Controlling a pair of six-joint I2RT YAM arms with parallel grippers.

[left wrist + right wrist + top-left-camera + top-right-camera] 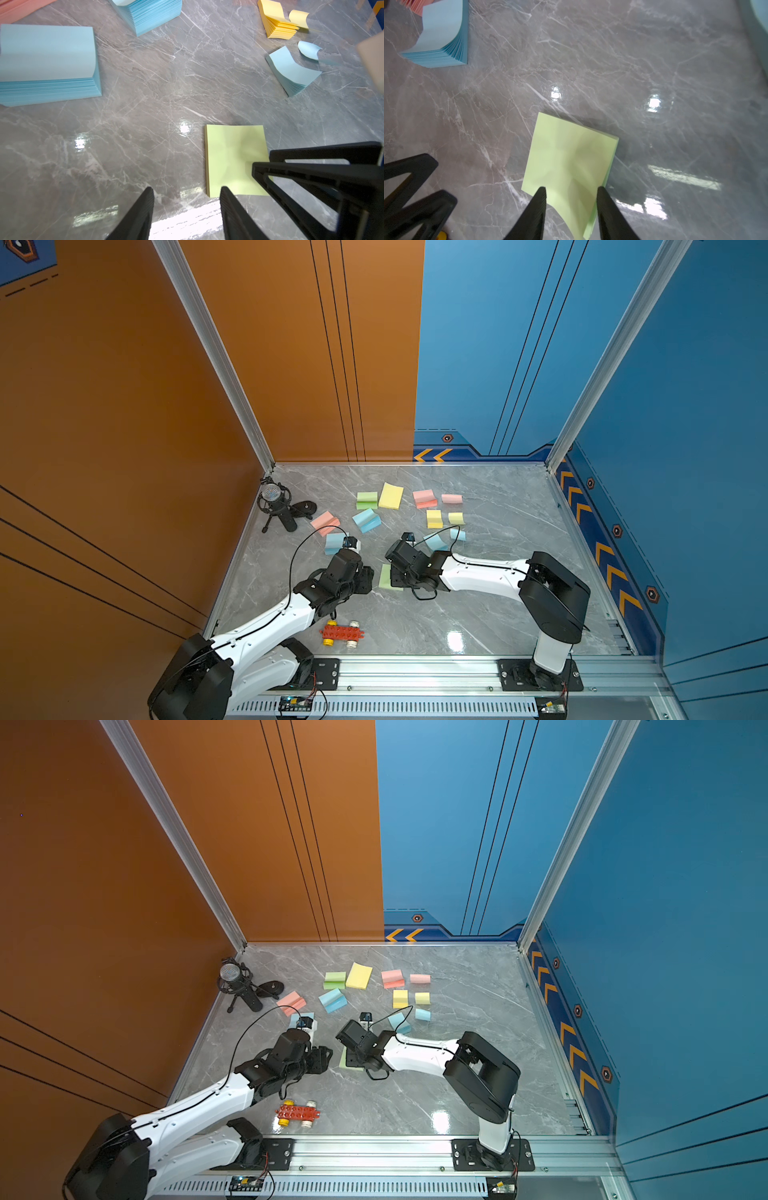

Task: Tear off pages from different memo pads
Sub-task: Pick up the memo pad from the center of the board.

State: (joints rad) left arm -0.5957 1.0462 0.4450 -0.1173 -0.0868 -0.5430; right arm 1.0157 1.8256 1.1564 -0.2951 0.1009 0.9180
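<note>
A light green memo pad lies flat on the marble table, in both top views between the two arms. My right gripper hangs open just above its near corner, and the top page seems to lift slightly between the fingers. My left gripper is open over bare table beside the same green pad, nothing between its fingers. Other memo pads sit further back: blue, blue, yellow, pink, green. Loose curled pages, yellow and blue, lie by their pads.
A microphone on a small tripod stands at the back left. A red toy brick car lies near the front edge, close to the left arm. Walls and aluminium posts enclose the table on three sides.
</note>
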